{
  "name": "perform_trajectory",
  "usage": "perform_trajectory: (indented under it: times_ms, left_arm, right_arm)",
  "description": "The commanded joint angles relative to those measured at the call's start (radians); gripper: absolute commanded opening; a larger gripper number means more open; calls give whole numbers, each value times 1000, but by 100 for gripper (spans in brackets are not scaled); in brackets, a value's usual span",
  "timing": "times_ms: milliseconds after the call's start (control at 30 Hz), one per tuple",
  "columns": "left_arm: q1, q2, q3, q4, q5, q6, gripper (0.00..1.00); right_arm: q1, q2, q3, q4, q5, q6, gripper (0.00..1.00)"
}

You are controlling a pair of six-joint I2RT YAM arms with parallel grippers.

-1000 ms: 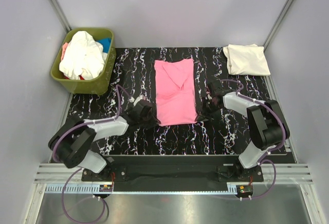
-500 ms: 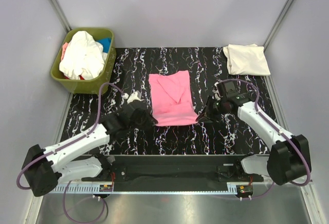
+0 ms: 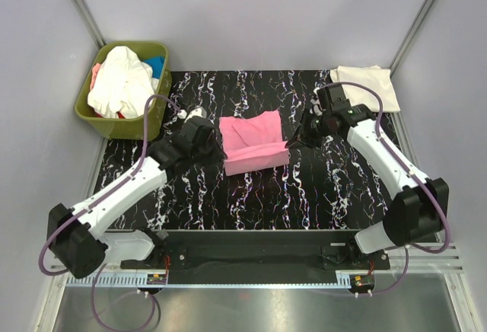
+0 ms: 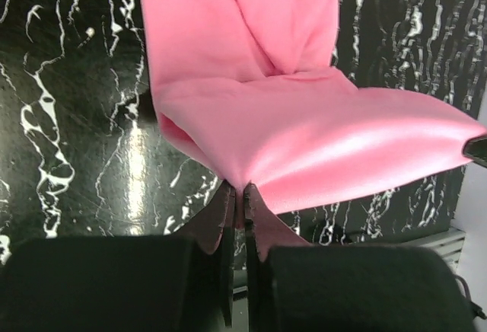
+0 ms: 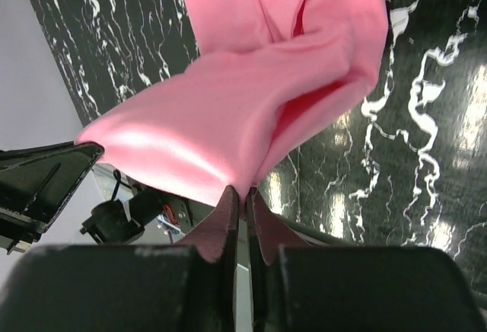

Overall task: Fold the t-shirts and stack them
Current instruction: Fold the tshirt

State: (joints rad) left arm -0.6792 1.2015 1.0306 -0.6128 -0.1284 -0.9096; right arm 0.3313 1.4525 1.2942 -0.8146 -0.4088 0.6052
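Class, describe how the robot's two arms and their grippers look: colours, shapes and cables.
Both the left arm and the right arm have white, rounded link shells with black joints and black bases. A thin purple cable loops along each. The left gripper and the right gripper are black, each with two slim fingers tapering to narrow tips.
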Motion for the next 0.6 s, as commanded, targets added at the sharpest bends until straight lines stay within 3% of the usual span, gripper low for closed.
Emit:
perform_trajectory:
  times_ms: [0,567]
  left_arm:
    - [64,41,81,-5,53,90,5]
    - [208,346,351,-7,190,184,5]
  right_arm:
    - [-31,58,103,-17,50,-42,0]
    - [-78,394,491,-46,36,-70,0]
